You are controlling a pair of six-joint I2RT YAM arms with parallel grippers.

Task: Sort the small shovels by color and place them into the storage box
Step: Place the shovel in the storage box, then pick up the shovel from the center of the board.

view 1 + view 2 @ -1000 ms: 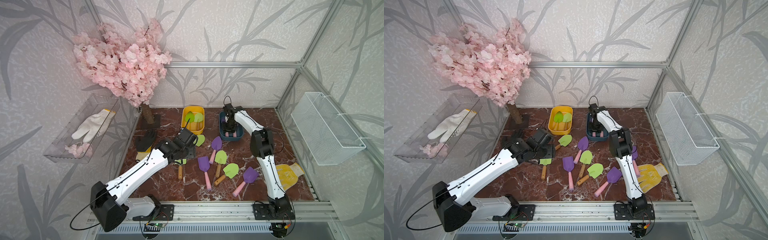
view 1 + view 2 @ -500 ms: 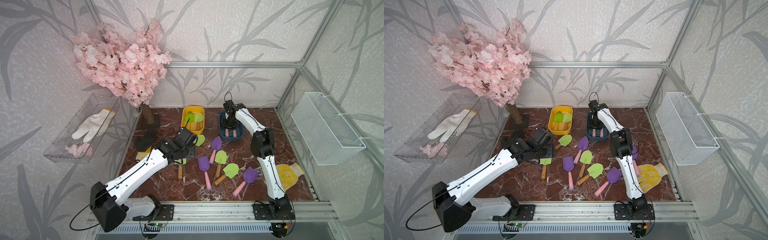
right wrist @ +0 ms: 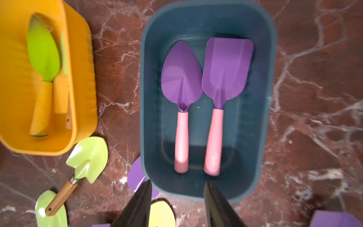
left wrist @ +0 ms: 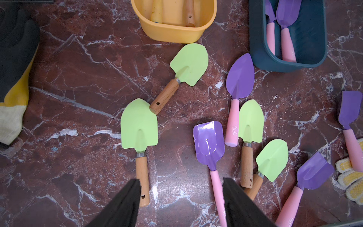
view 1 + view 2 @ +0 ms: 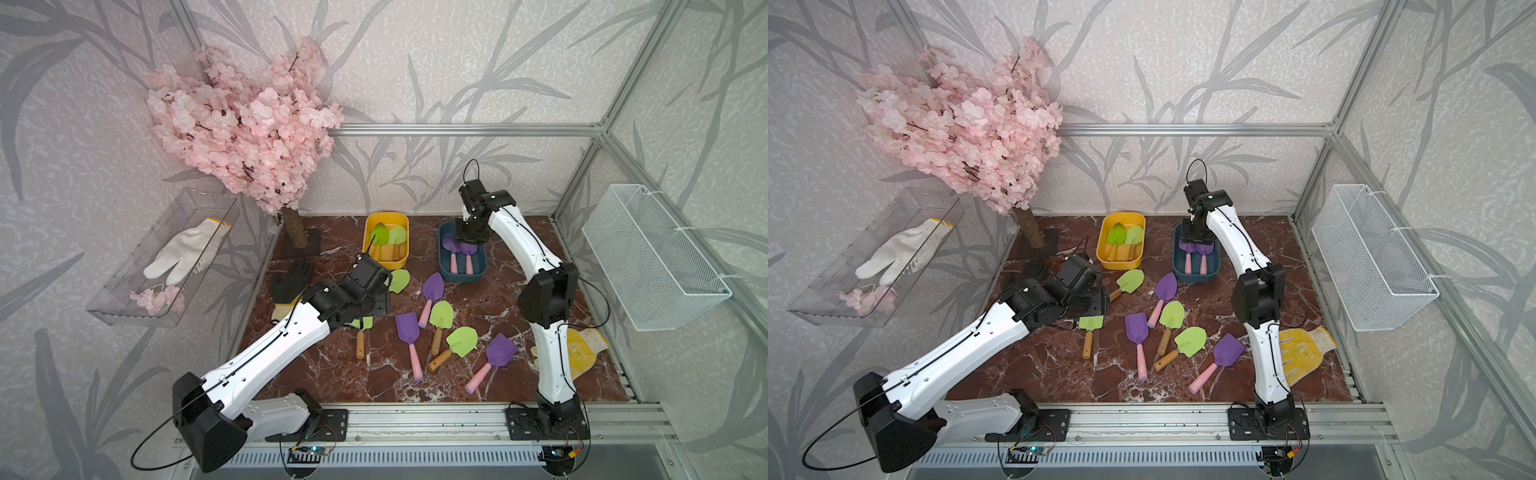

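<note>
- The right claw hangs over the blue box with its jaws apart and nothing between them. The pointed purple shovel and the square purple shovel lie flat, side by side, on the box floor, below the claw and not touching it.
- I judge that this drop is done. The good move for this arm is to rise straight up until the fingers are clear of the box rim, and only then to swing toward the loose shovels. A sideways move too early can push the box.
- The left claw hovers above the bench, jaws apart and empty.
- The green shovel lies under it. The blade points toward the yellow box, and the wooden handle runs along the inner edge of one finger, partly hidden by it.
- The pink handle of a loose purple shovel runs along the other finger, so the middle of the gap is over bare bench.
- I think the green one is the target, because the yellow box holds green ones. If so, the claw should shift sideways until the wooden handle is centred, then descend and close on the wood.
- Care: the handle end of a second green shovel touches the first blade.
</note>
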